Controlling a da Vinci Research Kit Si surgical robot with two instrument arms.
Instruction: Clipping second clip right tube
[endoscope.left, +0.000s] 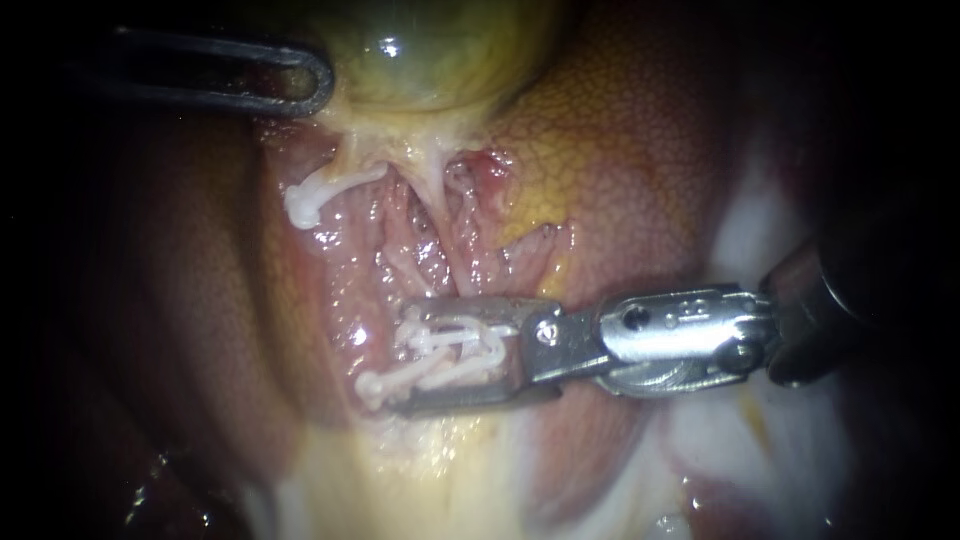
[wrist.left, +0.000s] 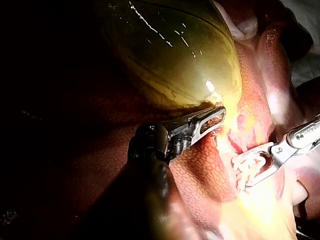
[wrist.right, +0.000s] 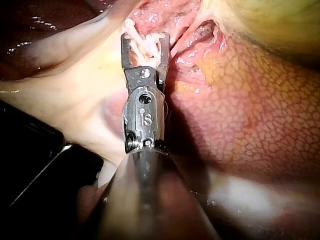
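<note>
The green gallbladder (endoscope.left: 430, 50) lies at the top, and my left instrument (endoscope.left: 315, 85) is shut on its lower edge, as the left wrist view (wrist.left: 215, 117) also shows. Below it on the left, a white clip (endoscope.left: 305, 200) sits on the left tube. My right instrument (endoscope.left: 405, 358) comes in from the right. Its jaws stand apart around a still open white clip (endoscope.left: 445, 340), not yet fastened on the right tube, touching it from both sides. A second white clip end (endoscope.left: 385, 385) pokes out past the lower jaw. In the right wrist view, white clip material (wrist.right: 142, 45) fills the jaws and hides the tube.
Mottled reddish liver (endoscope.left: 640, 150) lies to the right of the dissected bed (endoscope.left: 420, 250). Pale white material (endoscope.left: 745, 235) shows behind the right instrument's shaft. Yellowish fatty tissue (endoscope.left: 430, 470) lies below the jaws.
</note>
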